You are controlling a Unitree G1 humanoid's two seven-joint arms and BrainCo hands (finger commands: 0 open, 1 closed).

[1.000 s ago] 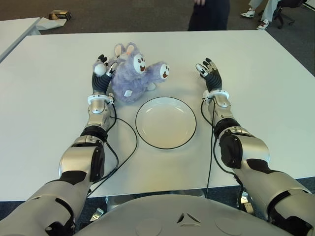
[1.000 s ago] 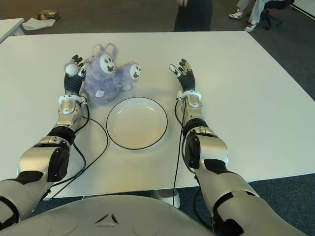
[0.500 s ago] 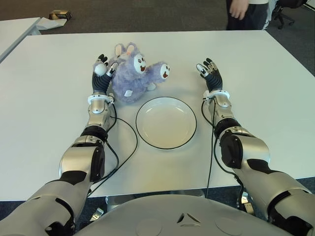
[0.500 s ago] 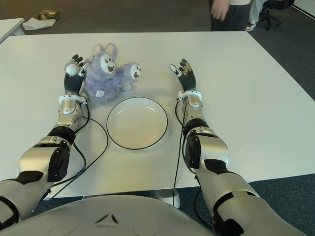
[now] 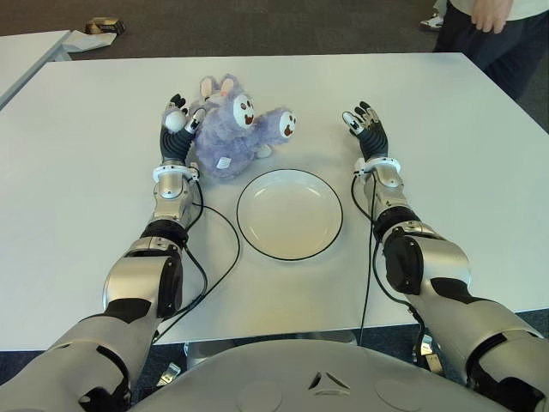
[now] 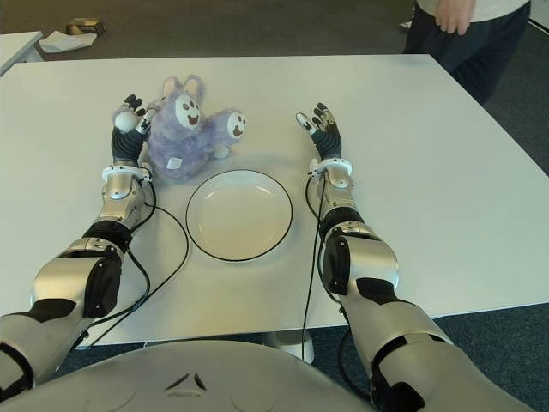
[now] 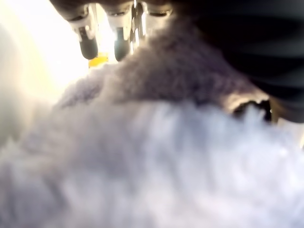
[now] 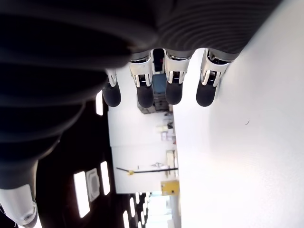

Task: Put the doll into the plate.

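Nothing of yours has moved: your left hand (image 5: 176, 129) stays pressed against the fluffy purple plush doll (image 5: 230, 129) on the white bench (image 5: 86, 172), fingers (image 7: 88, 45) extended, not closed. The black-rimmed white plate (image 5: 289, 214) sits empty; your right hand (image 5: 367, 129) is open.

Both eye views sit up at head height, looking forward and down over the robot's own chest and arms at the white counter (image 5: 86, 172). They're just a bit apart sideways, so they share nearly everything: both arms, the plate (image 5: 289, 214), the purple plush doll (image 5: 232, 129), and a person standing past the far right corner.

The left wrist view is jammed right up against the doll (image 7: 156, 156), fur filling almost the whole picture, with the left hand (image 5: 176, 129) showing as fingers along the top and a dark thumb and palm at the upper right.

The right wrist view looks along the right hand (image 6: 319, 129) from very close, past its fingers (image 8: 145, 95), over bare counter toward the room beyond.
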